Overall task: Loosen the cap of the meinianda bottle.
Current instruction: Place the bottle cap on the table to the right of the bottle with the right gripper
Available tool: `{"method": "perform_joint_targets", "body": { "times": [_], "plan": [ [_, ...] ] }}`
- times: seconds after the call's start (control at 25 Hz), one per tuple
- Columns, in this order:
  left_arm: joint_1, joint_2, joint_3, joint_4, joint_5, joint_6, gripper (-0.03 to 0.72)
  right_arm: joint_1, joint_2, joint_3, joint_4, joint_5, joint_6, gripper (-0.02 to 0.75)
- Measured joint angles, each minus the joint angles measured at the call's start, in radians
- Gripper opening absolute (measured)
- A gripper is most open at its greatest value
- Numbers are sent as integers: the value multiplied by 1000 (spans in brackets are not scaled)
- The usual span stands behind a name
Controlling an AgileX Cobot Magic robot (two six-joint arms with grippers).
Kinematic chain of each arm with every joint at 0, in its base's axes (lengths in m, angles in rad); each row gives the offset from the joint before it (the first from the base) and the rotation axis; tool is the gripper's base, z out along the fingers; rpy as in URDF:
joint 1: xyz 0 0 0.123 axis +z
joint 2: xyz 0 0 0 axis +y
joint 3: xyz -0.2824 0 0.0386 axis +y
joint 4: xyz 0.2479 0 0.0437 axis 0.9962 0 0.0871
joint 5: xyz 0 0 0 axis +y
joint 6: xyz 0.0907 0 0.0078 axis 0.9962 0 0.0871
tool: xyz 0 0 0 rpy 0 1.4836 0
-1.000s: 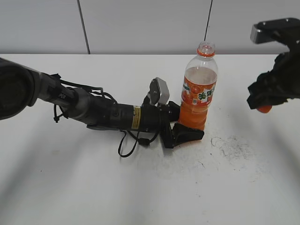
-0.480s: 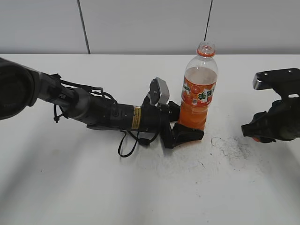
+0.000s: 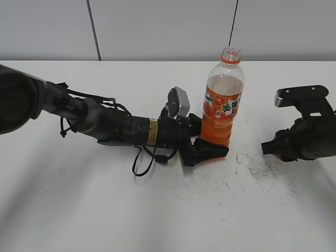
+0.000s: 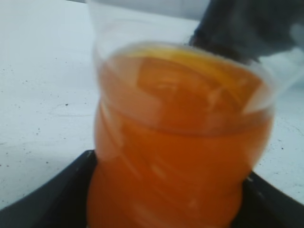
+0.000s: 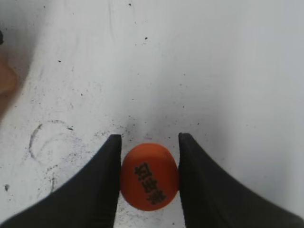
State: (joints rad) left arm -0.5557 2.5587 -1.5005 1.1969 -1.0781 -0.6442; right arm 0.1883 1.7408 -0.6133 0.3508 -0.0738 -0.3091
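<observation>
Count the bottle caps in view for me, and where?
1. The orange cap sits between the right gripper fingers, low over the table. The bottle mouth is bare; nothing else seems hidden.

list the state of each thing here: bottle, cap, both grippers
bottle: upright on the table, mouth open, cap off, part full of orange drink
cap: off the bottle, held between the right fingers low over the table
left gripper: shut on the bottle's base
right gripper: shut on the cap
</observation>
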Motion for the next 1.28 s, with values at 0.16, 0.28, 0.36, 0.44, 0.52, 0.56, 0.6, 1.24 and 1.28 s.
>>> {"method": "perform_joint_targets", "body": {
  "times": [0.16, 0.28, 0.36, 0.44, 0.52, 0.56, 0.6, 1.24, 1.28],
  "plan": [
    [0, 0, 0, 0, 0, 0, 565, 0, 21, 0, 1, -13, 19, 270],
    [0, 0, 0, 0, 0, 0, 565, 0, 28, 0, 1, -16, 34, 270],
    [0, 0, 0, 0, 0, 0, 565, 0, 34, 0, 1, -18, 40, 270],
    [0, 0, 0, 0, 1, 0, 565, 0, 35, 0, 1, -19, 41, 272],
    [0, 0, 0, 0, 1, 0, 565, 0, 37, 0, 1, -19, 41, 282],
    [0, 0, 0, 0, 1, 0, 565, 0, 37, 0, 1, -20, 41, 285],
    [0, 0, 0, 0, 1, 0, 565, 0, 37, 0, 1, -20, 41, 290],
    [0, 0, 0, 1, 5, 0, 568, 0, -12, 0, 2, -3, 72, 475],
    [0, 0, 0, 1, 7, 0, 588, 0, -28, 0, 2, 11, 75, 475]
  ]
}}
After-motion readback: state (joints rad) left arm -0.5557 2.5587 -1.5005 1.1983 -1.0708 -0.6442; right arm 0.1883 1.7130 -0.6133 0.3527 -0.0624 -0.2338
